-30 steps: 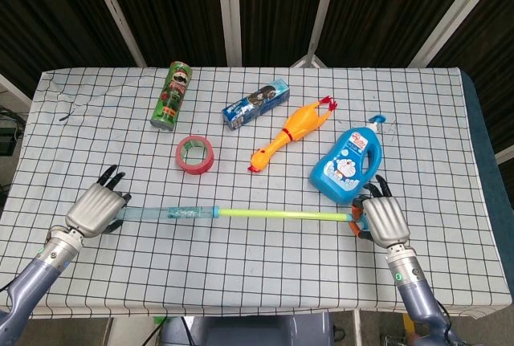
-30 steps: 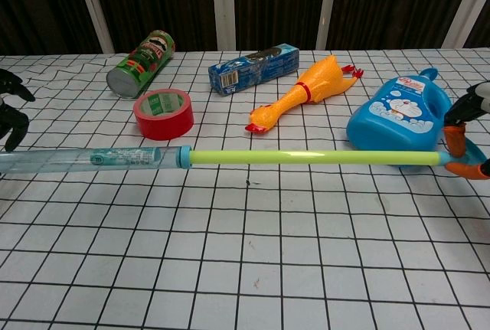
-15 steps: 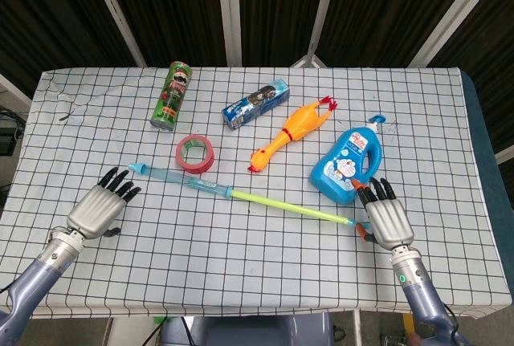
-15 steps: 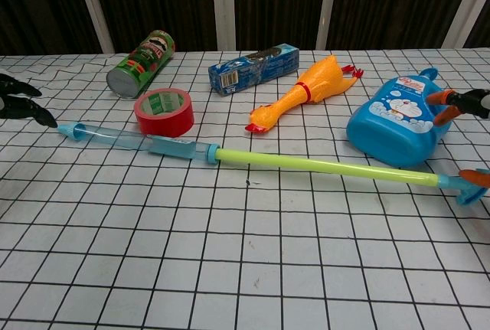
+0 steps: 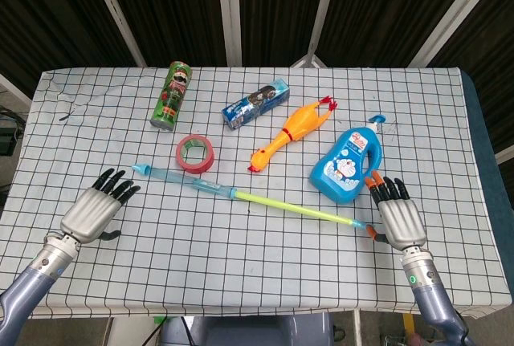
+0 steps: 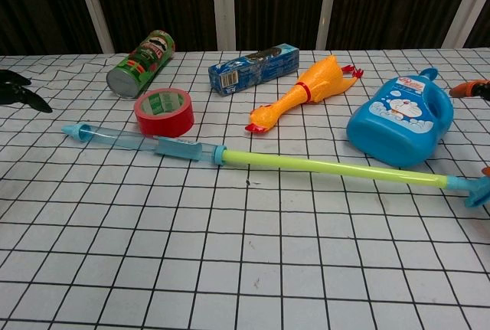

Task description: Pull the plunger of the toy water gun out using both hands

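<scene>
The toy water gun lies slanted on the checked table. Its clear blue barrel [image 5: 181, 179] [image 6: 142, 143] points up and to the left, ending beside the red tape. The yellow-green plunger rod [image 5: 293, 209] [image 6: 329, 167] is drawn far out to the right, ending in a blue handle [image 6: 476, 190]. My left hand [image 5: 95, 209] hovers open above the cloth, apart from the barrel tip; only its dark fingertips [image 6: 19, 89] show in the chest view. My right hand [image 5: 398, 216] hovers open just right of the plunger handle, holding nothing.
Behind the gun sit a red tape roll [image 5: 194, 154], a green chip can [image 5: 172, 95], a blue packet [image 5: 255, 103], a rubber chicken [image 5: 293, 132] and a blue detergent bottle [image 5: 349, 164]. The bottle stands close to my right hand.
Both hands have let go of the water gun and opened. The gun dropped to the table and swung aslant, its barrel now toward the tape. Both hands drew back slightly.
</scene>
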You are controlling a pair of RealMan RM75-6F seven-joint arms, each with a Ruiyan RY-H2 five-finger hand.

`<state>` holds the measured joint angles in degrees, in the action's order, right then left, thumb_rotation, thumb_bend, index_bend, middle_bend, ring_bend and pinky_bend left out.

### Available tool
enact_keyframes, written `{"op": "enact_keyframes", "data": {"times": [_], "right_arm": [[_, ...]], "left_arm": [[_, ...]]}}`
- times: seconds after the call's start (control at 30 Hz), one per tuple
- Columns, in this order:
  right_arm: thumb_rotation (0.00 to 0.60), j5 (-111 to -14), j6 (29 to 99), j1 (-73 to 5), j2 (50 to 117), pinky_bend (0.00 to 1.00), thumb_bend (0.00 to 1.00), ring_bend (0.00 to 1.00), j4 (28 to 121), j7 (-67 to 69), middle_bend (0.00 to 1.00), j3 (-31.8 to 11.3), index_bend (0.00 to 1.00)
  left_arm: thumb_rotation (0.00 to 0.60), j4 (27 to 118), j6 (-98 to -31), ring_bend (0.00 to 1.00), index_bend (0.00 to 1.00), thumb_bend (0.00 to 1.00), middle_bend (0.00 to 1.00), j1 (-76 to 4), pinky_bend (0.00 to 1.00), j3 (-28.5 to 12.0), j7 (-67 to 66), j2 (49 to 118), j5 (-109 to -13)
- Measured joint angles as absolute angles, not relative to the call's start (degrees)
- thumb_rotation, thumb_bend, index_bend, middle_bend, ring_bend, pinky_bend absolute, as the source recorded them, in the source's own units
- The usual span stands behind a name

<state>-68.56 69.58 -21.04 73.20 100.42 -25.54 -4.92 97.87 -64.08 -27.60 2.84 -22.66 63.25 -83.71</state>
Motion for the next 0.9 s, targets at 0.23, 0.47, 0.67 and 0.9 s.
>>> {"op": "enact_keyframes", "data": {"times": [0.23,0.47,0.67,0.9], "right_arm": [[0.6,-66.14,69.5,-20.58,71.96,0.0,0.22,0.0,102.65,-26.44,0.0,-4.87,0.0],[0.6,-66.47,70.57,-20.45,70.27,0.0,0.22,0.0,105.79,-25.47,0.0,-5.85,0.0],[0.6,-66.92,71.18,-20.5,67.3,0.0,0.22,0.0,110.45,-24.79,0.0,-6.75,0.0],[0.6,-67.15,72.12,-20.22,65.16,0.0,0.22,0.0,112.12,-25.75,0.0,-6.56,0.0]], "left_arm": [[0.6,97.37,-65.95,0.03,0.13,0.19,0.11,-25.87,0.0,3.38,-18.74,61.78,-85.45],[0.6,97.73,-67.04,0.03,0.13,0.2,0.11,-25.4,0.0,2.99,-16.5,60.18,-86.92],[0.6,97.9,-67.17,0.03,0.13,0.2,0.11,-25.04,0.0,2.67,-15.8,59.59,-87.32],[0.6,99.14,-68.5,0.01,0.13,0.2,0.08,-23.67,0.0,2.49,-16.11,58.97,-86.83]]}}
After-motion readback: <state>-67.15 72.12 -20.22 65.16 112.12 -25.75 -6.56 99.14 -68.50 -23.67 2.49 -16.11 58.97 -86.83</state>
